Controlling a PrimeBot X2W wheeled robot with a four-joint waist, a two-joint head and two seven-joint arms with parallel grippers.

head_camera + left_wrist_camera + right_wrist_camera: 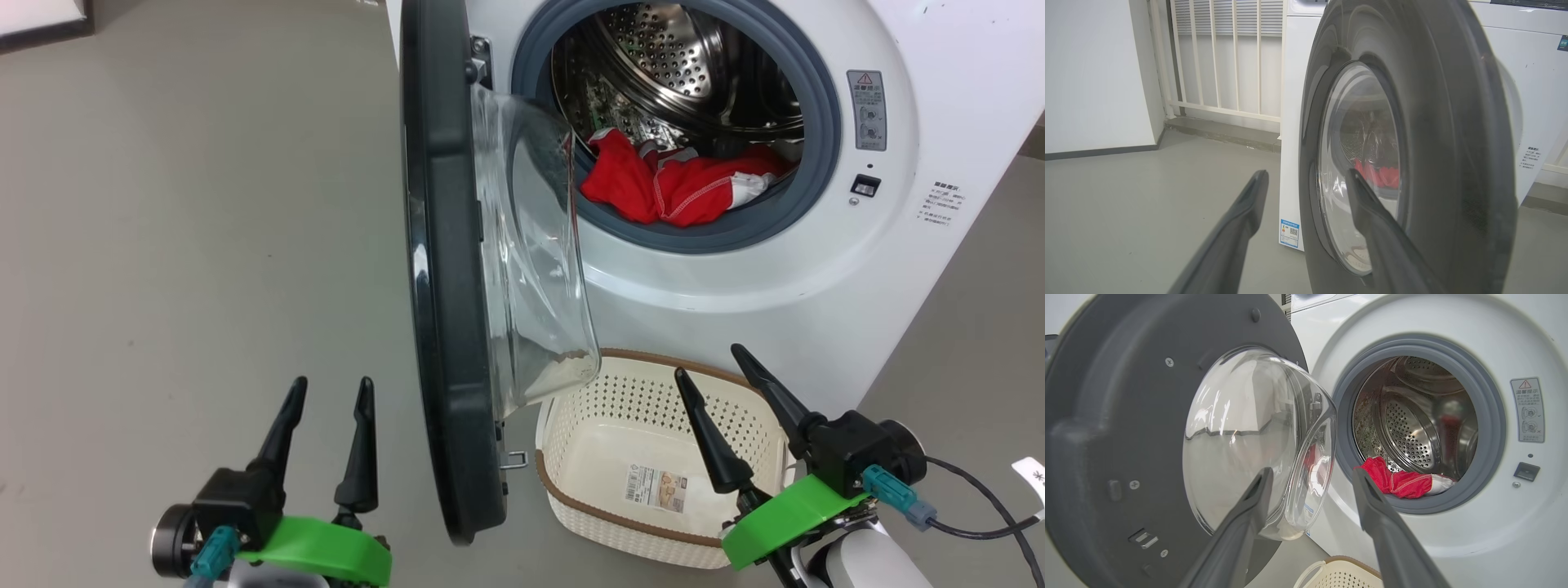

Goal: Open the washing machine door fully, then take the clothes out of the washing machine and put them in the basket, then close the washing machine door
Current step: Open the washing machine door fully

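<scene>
Washing machine door (445,269) stands open, edge-on. Clothes (669,184) lie at front edge of drum (678,57) inside washing machine (735,278). Basket (563,433) on floor (163,245) just before it. Left gripper (332,382), right gripper (707,359): both spread wide, empty.

We see a white railing (1224,57) of upright bars. Directly beneath the railing runs a grey kerb (1220,132). To the railing's left stands a plain white wall (1090,73) with a dark skirting strip (1098,152) at its foot. In front of the railing spreads the grey floor (1126,212).
</scene>
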